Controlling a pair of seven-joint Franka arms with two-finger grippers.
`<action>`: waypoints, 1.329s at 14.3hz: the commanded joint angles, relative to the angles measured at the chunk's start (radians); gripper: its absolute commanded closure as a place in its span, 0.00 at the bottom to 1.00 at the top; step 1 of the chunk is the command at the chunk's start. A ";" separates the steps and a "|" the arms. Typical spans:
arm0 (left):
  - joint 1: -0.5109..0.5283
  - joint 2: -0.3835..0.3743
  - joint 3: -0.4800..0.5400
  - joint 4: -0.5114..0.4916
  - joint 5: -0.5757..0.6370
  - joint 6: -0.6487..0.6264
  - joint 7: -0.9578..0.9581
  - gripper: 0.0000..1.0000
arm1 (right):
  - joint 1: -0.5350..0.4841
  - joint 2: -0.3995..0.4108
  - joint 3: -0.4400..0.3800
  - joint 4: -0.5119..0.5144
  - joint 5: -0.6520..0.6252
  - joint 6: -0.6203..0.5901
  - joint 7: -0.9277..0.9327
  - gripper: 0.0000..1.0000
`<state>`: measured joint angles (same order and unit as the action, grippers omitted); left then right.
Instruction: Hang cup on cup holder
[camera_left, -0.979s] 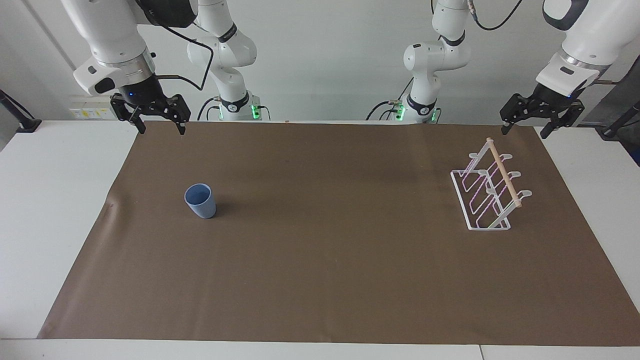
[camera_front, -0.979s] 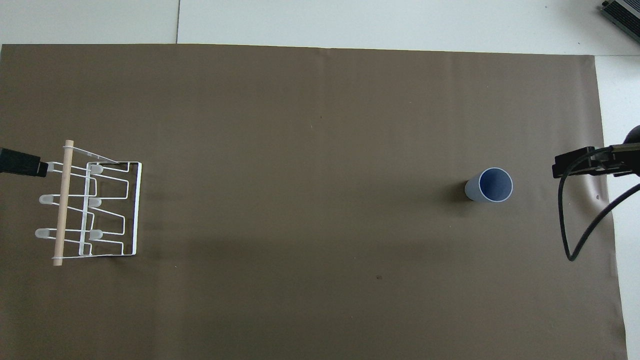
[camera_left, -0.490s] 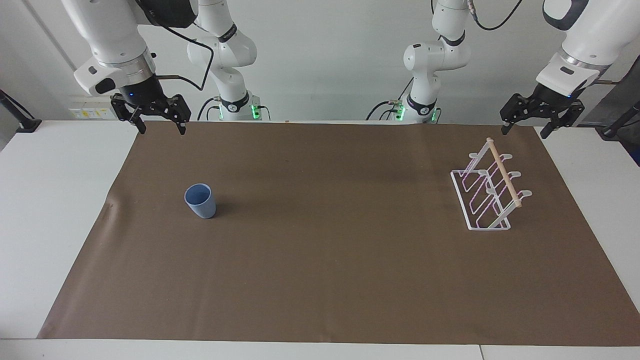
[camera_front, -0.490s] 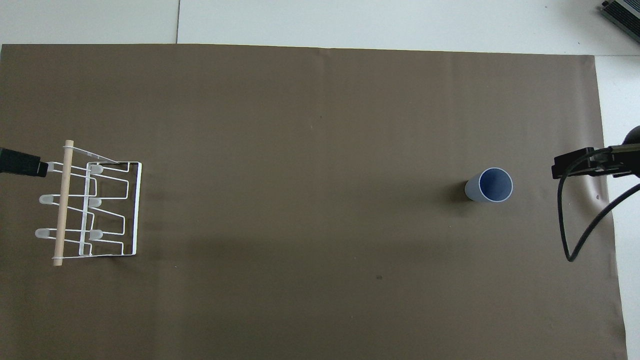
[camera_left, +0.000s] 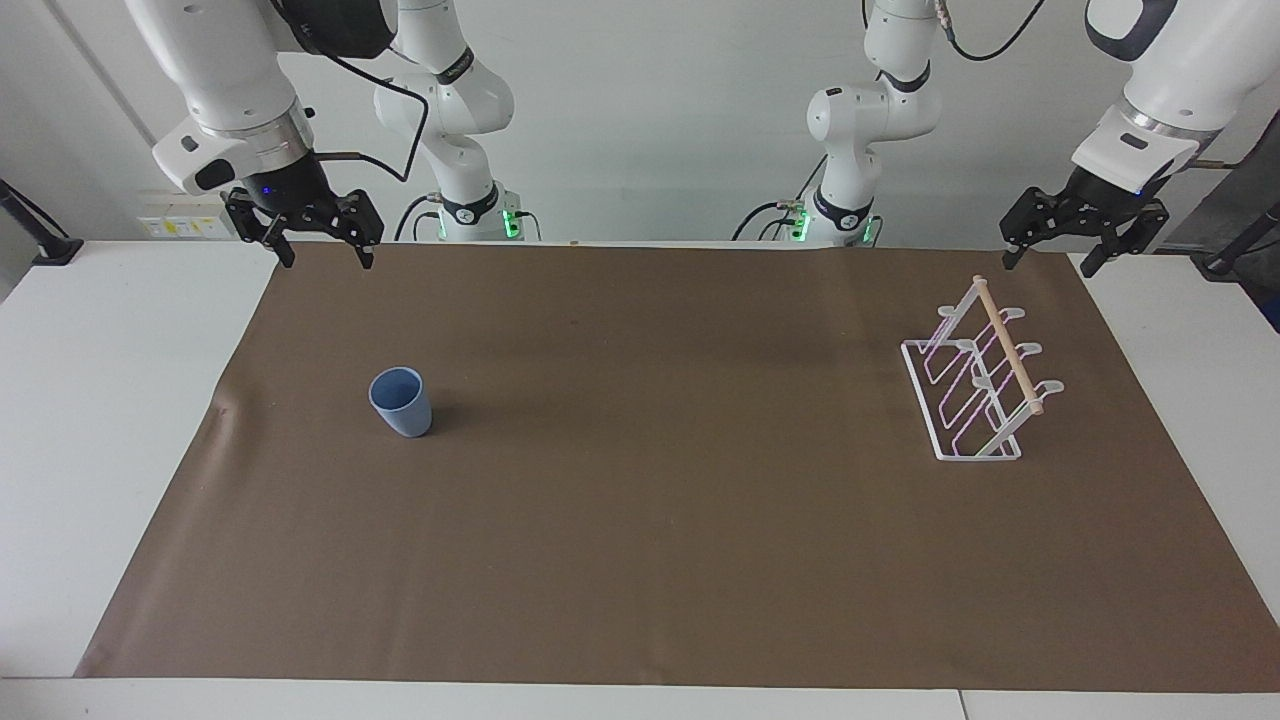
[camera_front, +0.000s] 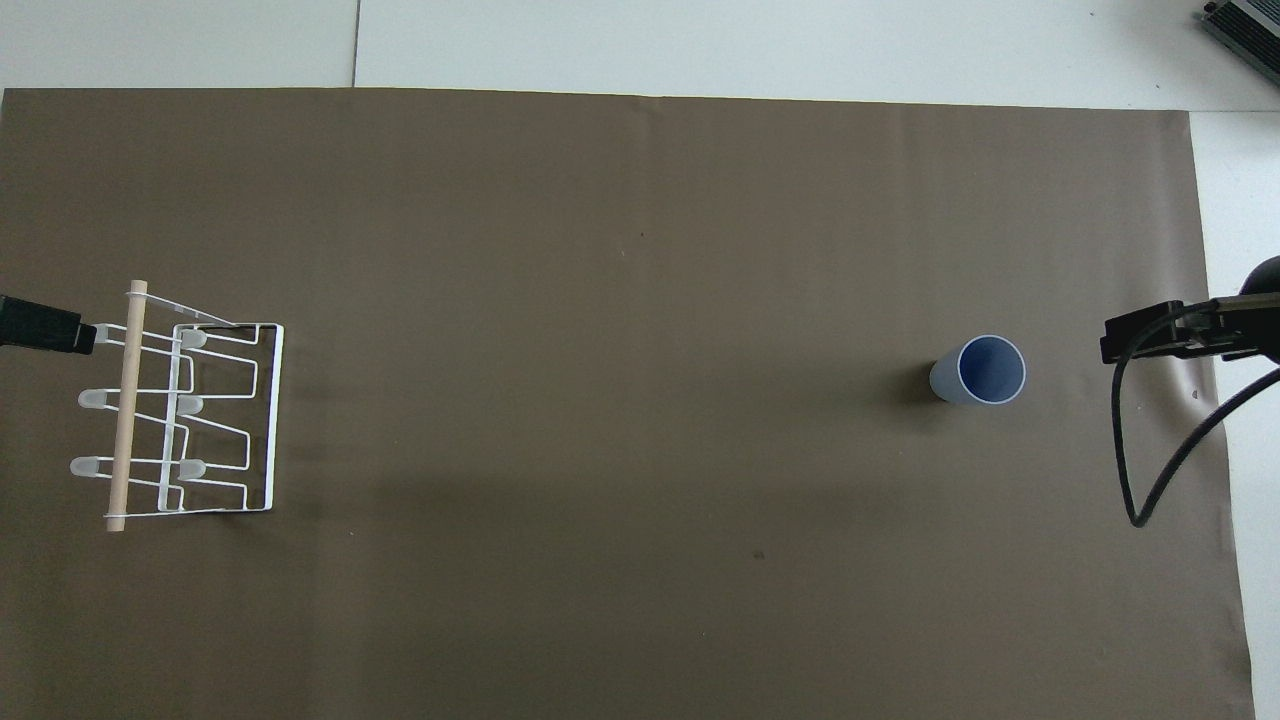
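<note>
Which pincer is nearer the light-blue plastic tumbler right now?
The right pincer. It hangs open above the brown mat's edge at the tumbler's end of the table. The left pincer, also open, hangs by the white wire rack at the left arm's end.

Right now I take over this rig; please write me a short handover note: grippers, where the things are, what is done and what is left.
Right gripper: open, holds nothing, raised over the brown mat's short edge, at the cup's end.
Left gripper: open, holds nothing, raised near the cup holder; this arm waits.
Cup: upright on the mat, toward the right arm's end, untouched.
Cup holder: standing toward the left arm's end, no cup on its prongs.
Done: nothing.
Left: grasp the cup, carry it across, hang it on a prong.
</note>
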<state>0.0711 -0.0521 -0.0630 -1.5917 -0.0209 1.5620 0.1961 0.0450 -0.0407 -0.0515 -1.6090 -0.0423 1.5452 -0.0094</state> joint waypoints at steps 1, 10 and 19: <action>0.006 -0.022 0.000 -0.019 -0.007 -0.005 -0.003 0.00 | -0.013 -0.027 0.007 -0.034 -0.005 0.018 -0.001 0.00; 0.006 -0.022 0.000 -0.019 -0.007 -0.005 -0.003 0.00 | -0.017 -0.053 0.004 -0.101 -0.005 0.101 -0.014 0.00; 0.006 -0.022 0.000 -0.019 -0.007 -0.005 -0.003 0.00 | -0.092 -0.054 -0.004 -0.235 -0.005 0.237 -0.190 0.00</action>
<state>0.0711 -0.0521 -0.0630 -1.5917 -0.0209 1.5620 0.1961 -0.0087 -0.0674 -0.0609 -1.7729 -0.0423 1.7345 -0.1212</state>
